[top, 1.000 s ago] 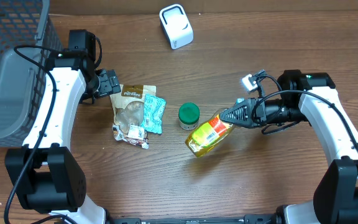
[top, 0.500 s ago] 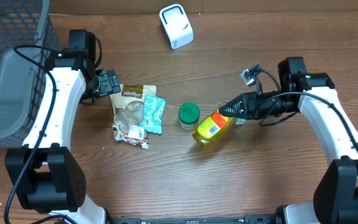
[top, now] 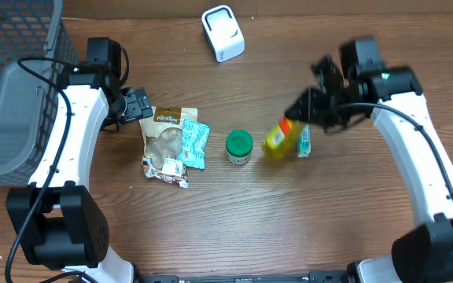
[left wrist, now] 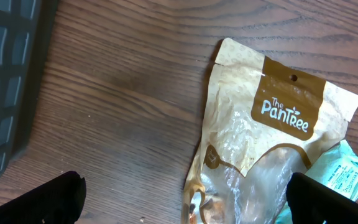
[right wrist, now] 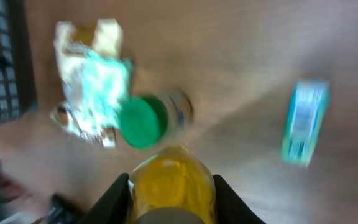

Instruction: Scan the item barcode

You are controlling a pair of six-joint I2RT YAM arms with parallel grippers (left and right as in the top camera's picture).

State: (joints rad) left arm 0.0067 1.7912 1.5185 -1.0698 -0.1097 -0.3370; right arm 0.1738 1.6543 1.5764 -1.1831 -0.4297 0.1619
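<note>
Overhead looks straight down; wrists share the pouch (left wrist: 253, 155).

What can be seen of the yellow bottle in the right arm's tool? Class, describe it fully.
The yellow bottle looks like clear plastic holding yellow liquid, with a red-orange patch at the end nearest the tool. The right tool is shut on it, one finger on each side. Seen from overhead, it is tilted, between the green-lidded jar and the teal box. Both views are blurred, so its label and whether it touches those or the table cannot be told.
</note>
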